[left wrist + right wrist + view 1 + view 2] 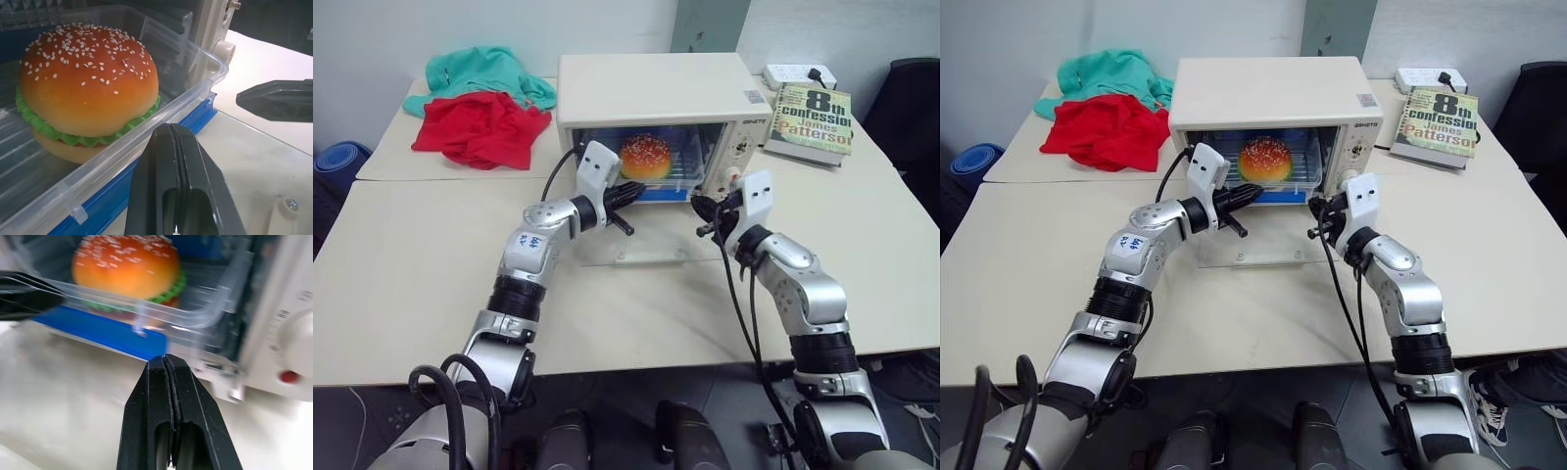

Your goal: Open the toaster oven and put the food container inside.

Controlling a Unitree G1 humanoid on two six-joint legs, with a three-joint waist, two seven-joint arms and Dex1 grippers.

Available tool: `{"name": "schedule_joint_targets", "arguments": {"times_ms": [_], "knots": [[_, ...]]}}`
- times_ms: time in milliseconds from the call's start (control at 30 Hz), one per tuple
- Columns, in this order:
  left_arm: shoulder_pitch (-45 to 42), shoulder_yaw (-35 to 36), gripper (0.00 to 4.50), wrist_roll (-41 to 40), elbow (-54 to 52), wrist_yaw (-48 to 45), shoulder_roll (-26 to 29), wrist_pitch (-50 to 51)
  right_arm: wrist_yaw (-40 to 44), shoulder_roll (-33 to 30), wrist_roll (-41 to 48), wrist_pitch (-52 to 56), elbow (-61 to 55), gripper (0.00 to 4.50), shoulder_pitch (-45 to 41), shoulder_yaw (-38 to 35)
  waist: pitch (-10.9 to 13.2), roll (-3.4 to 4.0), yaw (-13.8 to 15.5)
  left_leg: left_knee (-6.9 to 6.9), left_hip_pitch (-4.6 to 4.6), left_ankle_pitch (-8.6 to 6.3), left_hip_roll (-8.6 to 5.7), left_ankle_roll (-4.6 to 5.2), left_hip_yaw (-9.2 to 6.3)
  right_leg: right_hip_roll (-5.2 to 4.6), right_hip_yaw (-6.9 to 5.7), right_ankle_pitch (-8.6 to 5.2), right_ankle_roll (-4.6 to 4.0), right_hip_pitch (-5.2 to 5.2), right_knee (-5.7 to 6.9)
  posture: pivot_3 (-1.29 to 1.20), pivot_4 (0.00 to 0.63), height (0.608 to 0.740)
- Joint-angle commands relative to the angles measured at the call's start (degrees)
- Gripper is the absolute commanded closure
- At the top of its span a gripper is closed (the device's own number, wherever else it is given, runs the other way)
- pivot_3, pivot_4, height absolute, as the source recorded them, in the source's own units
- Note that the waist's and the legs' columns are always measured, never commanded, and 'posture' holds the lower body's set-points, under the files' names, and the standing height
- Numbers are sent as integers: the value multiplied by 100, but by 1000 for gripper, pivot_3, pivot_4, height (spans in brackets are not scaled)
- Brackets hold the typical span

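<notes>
We are seeing a red cloth lying against a teal cloth on the desk, with a paperback book beside a white power strip.

the food container is blurred in the right wrist view, and the picture's edge cuts off its top.

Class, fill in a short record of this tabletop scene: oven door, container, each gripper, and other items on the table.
toaster oven: door dropped open, lying flat on the table
food container: inside the oven at its mouth, burger in it
left gripper: shut, empty, at the container's front edge
right gripper: shut, empty, in front of the oven's right side
other items: red cloth, teal cloth, book, power strip
</notes>
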Motion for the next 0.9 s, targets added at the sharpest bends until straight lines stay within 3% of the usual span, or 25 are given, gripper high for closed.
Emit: {"name": "schedule_joint_targets", "arguments": {"times_ms": [33,300,433,567,733,900], "knots": [[-202,41,4500,104,122,24,-45,-241,-47,260,-72,-195,331,4465,-489,45,0,0,-9,0,0,0,0,0,0,0,0,0,0,0,1,0,150,740],[-738,311,4500,185,978,364,-117,-630,-248,507,-471,-1123,2167,4465,-1606,-109,0,0,9,-3,-2,4,0,-3,0,0,0,0,0,-3,2,0,150,740],[-670,471,4500,-20,541,32,187,-427,-105,375,-310,-965,1673,4465,-1433,-232,0,0,0,-7,-4,-2,-1,-4,4,-1,0,0,0,-4,-5,0,150,740],[-215,687,3644,-621,-662,-679,748,276,19,105,21,-269,212,4500,-722,-334,1,1,-62,-18,-6,-3,2,-10,5,0,0,-1,-2,-14,-2,0,150,740],[802,1207,2149,-1707,-2592,-2160,2361,1210,213,-733,1124,1375,-2723,4500,1067,-687,2,3,-136,-28,-5,-9,5,-19,0,1,1,-6,-10,-21,5,0,150,740],[1427,1615,695,-2171,-3298,-2904,3555,1618,39,-1132,1751,2191,-4039,4500,2506,-1209,2,3,-107,-20,1,-27,7,9,1,2,-1,-7,-11,-6,-14,0,150,740]]}}
